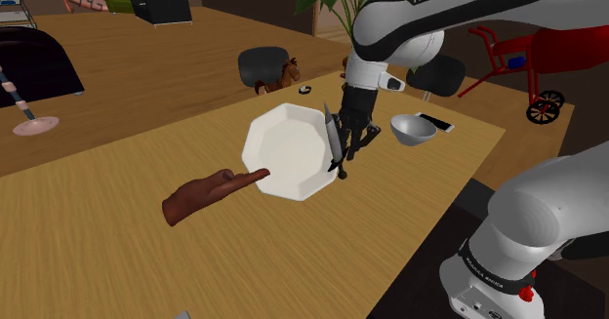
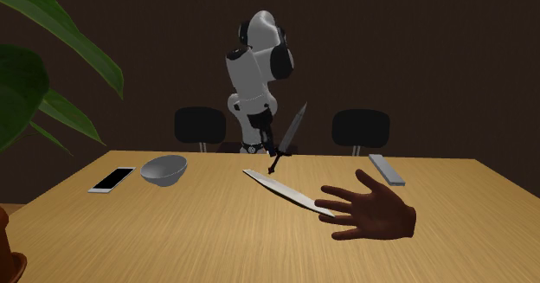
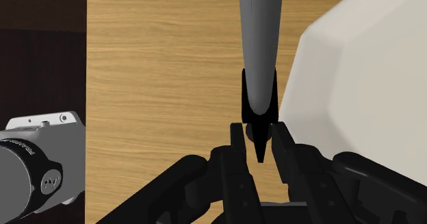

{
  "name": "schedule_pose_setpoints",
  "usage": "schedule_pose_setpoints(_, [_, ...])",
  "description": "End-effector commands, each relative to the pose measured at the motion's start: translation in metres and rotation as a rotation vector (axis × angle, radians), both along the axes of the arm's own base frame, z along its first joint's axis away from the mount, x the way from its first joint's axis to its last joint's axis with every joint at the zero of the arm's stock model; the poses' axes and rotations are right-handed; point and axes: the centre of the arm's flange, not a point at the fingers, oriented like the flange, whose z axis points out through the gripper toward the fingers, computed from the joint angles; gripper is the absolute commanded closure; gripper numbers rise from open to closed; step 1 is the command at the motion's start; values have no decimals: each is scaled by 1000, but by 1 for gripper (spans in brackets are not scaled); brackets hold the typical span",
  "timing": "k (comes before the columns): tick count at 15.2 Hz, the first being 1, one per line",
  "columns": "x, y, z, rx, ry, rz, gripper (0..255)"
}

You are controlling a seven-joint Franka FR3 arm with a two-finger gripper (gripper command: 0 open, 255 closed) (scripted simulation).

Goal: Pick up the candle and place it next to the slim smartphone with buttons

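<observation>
Candle [image 2: 291,134] aslant in hand [image 3: 259,131], tip upward

Under your gripper [image 3: 259,139] the desk [image 3: 157,65] is pale wood with a fine straight grain, smooth and with a low satin sheen. The candle [image 3: 260,44] clasped in the gripper looks plain grey, smooth and matt, on a flat black foot. The plate [image 3: 356,85] just beside the gripper is off-white and smooth, without gloss. The gripper itself is matt black. The bowl [image 1: 413,130], on the gripper's side away from the plate, has a grey metallic shine.
</observation>
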Motion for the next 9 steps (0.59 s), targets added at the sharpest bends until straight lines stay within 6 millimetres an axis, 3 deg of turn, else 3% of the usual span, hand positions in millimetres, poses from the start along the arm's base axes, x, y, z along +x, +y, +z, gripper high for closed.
schedule_pose_setpoints(1, [1, 0, 10, 0, 1, 0, 255])
schedule_pose_setpoints(9, [1, 0, 52, 0, 1, 0, 255])
